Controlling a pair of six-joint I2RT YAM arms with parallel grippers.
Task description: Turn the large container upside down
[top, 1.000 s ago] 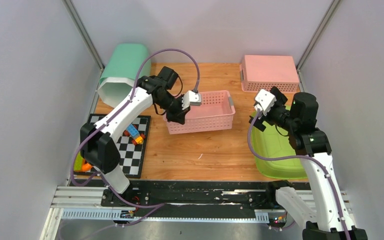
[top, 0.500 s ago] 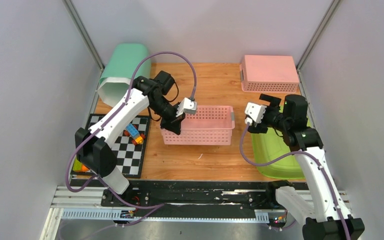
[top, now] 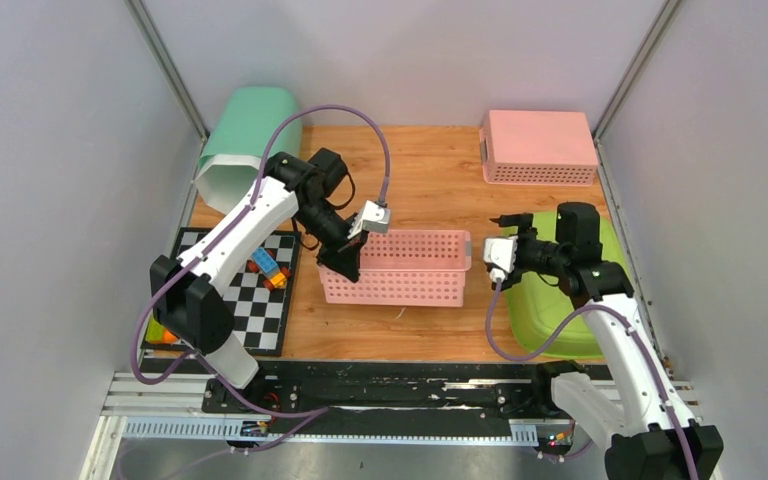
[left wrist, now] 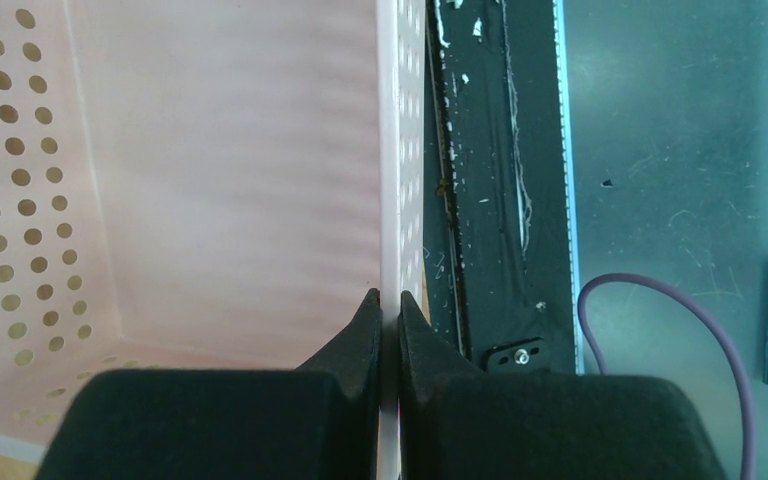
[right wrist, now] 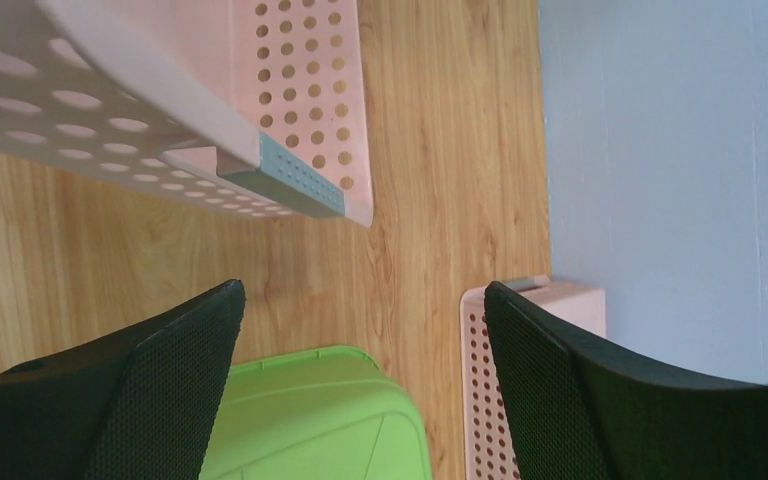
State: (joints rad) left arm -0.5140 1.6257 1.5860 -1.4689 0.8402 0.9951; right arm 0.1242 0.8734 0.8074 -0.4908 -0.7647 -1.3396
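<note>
Starting at your left hand (left wrist: pixel 388 300), confirm the grip: both fingers are pinched tight on the thin long side wall of the pink basket (top: pixel 400 270) near its left end, one inside and one outside. The basket sits at the middle of the counter (top: pixel 430 175), apparently tipped off level, with its perforated long side toward the arm bases. Whether its base has left the wood cannot be told. Your right hand (right wrist: pixel 362 300) stands wide open with nothing between its fingers, just off the basket's right end. The flip appears barely begun. To do it well, hold the left pinch firm, because a smooth thin wall is likely to slide. Bring the right hand onto the opposite end at the grey-blue handle strip (right wrist: pixel 285 180) and close it before you roll. Turn both wrists together about the basket's long axis, and lower the rim flat onto bare wood, clear of the green tray (top: pixel 550 310). The left wrist view alone proves the pinch, since from above the wrist hides the fingertips. The right wrist view alone shows that the basket corner lies ahead of the open fingers and apart from them. The overhead view alone gives the layout: the tray under the right arm, the small pink box (top: pixel 538 140) at the back right, and the chequered mat (top: pixel 270 300) to the left.
</note>
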